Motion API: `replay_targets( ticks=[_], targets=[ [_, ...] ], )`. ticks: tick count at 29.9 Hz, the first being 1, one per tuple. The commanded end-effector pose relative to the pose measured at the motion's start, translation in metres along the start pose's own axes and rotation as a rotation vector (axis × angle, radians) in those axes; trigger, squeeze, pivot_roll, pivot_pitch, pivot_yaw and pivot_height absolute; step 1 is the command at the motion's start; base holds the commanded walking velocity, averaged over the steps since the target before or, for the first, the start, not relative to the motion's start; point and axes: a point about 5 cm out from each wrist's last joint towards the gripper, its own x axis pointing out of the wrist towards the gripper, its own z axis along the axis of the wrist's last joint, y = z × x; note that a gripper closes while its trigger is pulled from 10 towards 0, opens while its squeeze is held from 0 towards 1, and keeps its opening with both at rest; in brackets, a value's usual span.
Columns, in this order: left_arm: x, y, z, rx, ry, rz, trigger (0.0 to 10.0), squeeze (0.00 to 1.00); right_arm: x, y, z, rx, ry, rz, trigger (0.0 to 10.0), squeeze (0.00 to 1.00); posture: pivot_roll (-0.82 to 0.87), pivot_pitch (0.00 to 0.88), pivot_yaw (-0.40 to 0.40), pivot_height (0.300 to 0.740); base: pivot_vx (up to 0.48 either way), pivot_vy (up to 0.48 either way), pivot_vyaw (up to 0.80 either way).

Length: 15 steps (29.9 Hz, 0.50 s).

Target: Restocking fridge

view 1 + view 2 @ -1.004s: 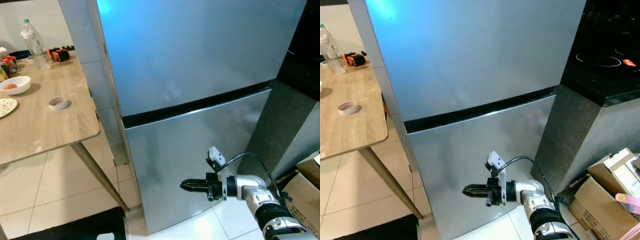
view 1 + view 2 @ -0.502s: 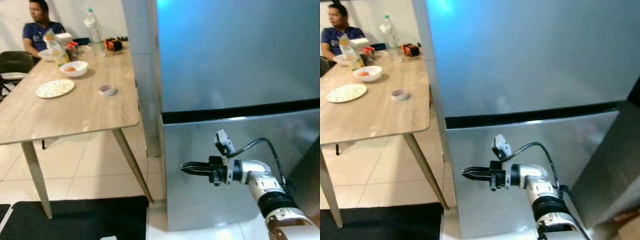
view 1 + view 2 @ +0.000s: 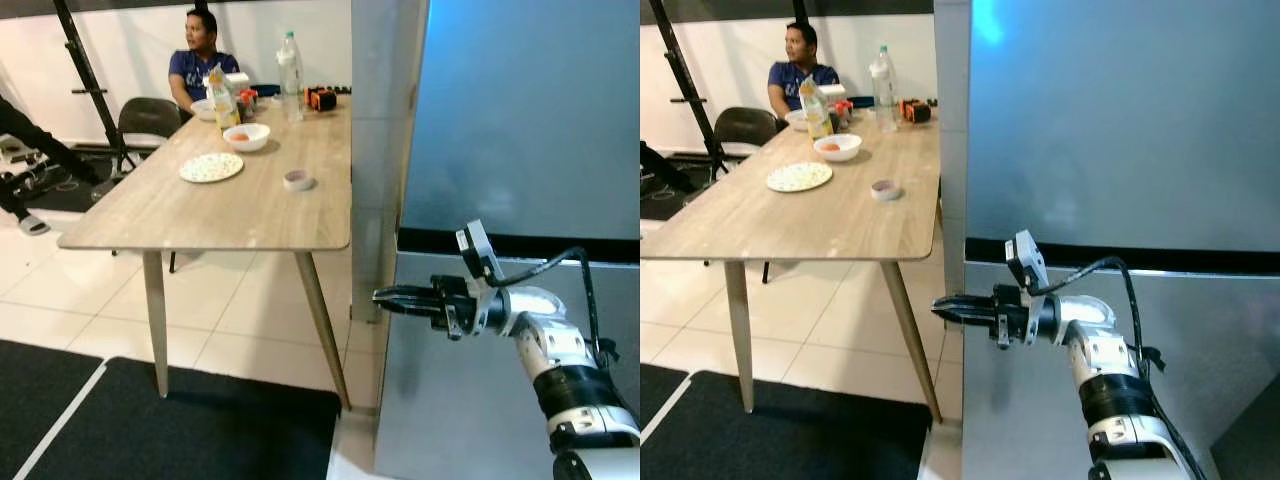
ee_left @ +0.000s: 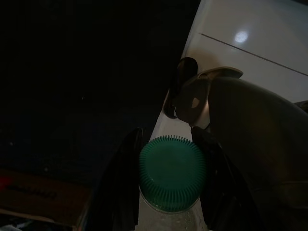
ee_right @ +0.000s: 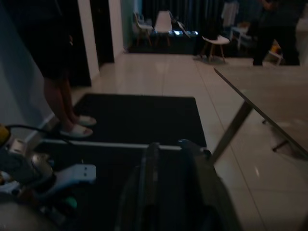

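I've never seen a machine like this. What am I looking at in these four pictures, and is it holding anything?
It's a walking household robot restocking a fridge. The two wide pictures come from cameras in its head. Its silver right arm reaches forward, the right gripper with fingers together, empty, at the fridge's lower door edge. Beside stands a wooden table with a plate, bowl and water bottle; a person sits behind. The dark pictures are wrist cameras. The left gripper grips a green-capped bottle.
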Motion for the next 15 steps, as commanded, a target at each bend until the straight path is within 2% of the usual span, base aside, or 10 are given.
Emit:
replay_targets(
  ticks=[1, 3, 4, 6, 8, 15],
  targets=[
    [0.0, -0.001, -0.002, 0.008, 0.015, -0.006, 10.0, 0.0, 0.0, 0.001, 0.002, -0.02, 0.048, 0.012, 10.0, 1.0, -0.09, 0.0, 0.002, 0.74, 0.0, 0.0, 0.0],
    [0.0, -0.001, -0.002, 0.008, 0.015, -0.007, 10.0, 0.0, -0.002, 0.001, 0.004, -0.035, 0.061, 0.005, 10.0, 1.0, -0.09, 0.0, 0.002, 0.74, 0.0, 0.0, 0.0],
    [0.0, -0.001, -0.002, 0.009, 0.015, -0.009, 10.0, 0.0, -0.01, 0.0, 0.01, -0.081, 0.123, -0.015, 10.0, 1.0, -0.09, 0.0, 0.001, 0.74, 0.0, 0.0, 0.0],
    [0.0, 0.0, -0.002, 0.009, 0.015, -0.009, 10.0, 0.0, -0.013, -0.001, 0.012, -0.099, 0.151, -0.026, 10.0, 1.0, -0.09, 0.0, 0.001, 0.74, 0.0, 0.0, 0.0],
    [0.0, 0.0, -0.003, 0.009, 0.016, -0.01, 10.0, 0.0, -0.024, -0.003, 0.02, -0.148, 0.217, -0.058, 10.0, 1.0, -0.09, 0.0, 0.001, 0.74, 0.0, 0.0, 0.0],
    [0.0, -0.001, -0.003, 0.008, 0.017, -0.013, 10.0, 0.0, -0.041, -0.001, 0.031, -0.209, 0.335, -0.078, 10.0, 1.0, -0.09, 0.0, 0.0, 0.74, 0.0, 0.0, 0.0]
  ],
)
